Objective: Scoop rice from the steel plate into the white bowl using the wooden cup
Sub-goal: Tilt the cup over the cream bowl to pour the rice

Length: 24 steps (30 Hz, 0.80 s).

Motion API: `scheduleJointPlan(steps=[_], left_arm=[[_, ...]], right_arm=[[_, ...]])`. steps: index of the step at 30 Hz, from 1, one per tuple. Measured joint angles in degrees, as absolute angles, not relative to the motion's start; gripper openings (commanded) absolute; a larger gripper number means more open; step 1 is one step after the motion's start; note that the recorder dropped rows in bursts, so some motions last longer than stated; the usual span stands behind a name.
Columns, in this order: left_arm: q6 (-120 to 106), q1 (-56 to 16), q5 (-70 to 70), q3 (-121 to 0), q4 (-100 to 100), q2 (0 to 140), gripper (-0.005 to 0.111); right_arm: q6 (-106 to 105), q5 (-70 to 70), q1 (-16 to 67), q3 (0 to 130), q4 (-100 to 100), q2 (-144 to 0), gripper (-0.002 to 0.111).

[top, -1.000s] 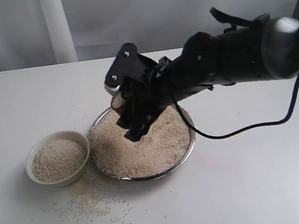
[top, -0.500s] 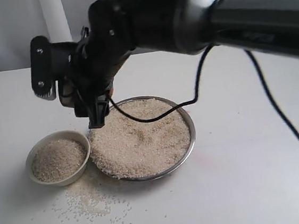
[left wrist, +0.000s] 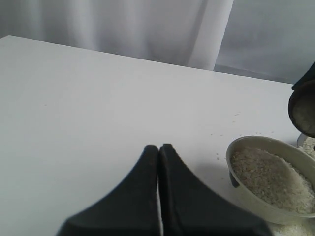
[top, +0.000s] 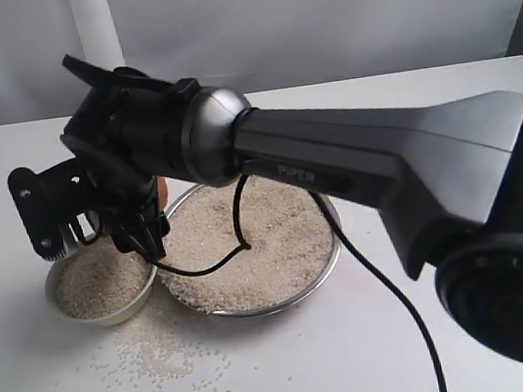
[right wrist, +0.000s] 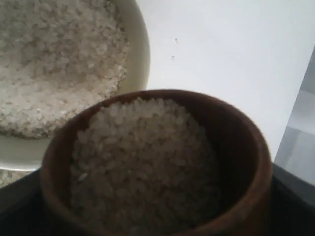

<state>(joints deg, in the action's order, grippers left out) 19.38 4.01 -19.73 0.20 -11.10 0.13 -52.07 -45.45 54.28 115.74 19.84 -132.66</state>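
The right jaws are clamped on the small reddish-brown wooden cup (right wrist: 231, 147), their dark inner faces pressing against its two sides in the right wrist view. The cup is filled almost to the brim with pale beige-white raw rice (right wrist: 142, 162), and its mouth faces the wrist camera. It hangs in the air, clear of the table, over the rim of the small cream-white ceramic bowl (top: 95, 318), on the side of the bowl nearest the wide shallow steel plate (top: 336, 252). In the exterior view only a sliver of the cup's red-brown wall shows behind the black wrist of the right arm (top: 352, 163), which reaches across the plate from the right.

The bowl sits on the white table (top: 307, 364) just to the left of the plate, their rims so close that they seem to touch. It already holds a flat layer of grains that comes close to its rim. The plate carries a broad heap of the same grains. More of them lie scattered on the table in front of the bowl and plate (top: 157, 357).

The left jaws are pressed together, tip against tip, and hold nothing. They hover above bare table, well apart from the bowl. A pale curtain (left wrist: 147, 24) hangs behind the table.
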Motion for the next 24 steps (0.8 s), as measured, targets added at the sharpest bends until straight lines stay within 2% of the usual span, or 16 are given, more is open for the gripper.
scheduleJointPlan(steps=[24], left_arm=[[19.38, 4.01, -19.73, 0.2, -11.1, 0.13, 0.0]], right_arm=[[-52.39, -43.5, 58.36, 115.74, 40.23, -135.29, 0.0]])
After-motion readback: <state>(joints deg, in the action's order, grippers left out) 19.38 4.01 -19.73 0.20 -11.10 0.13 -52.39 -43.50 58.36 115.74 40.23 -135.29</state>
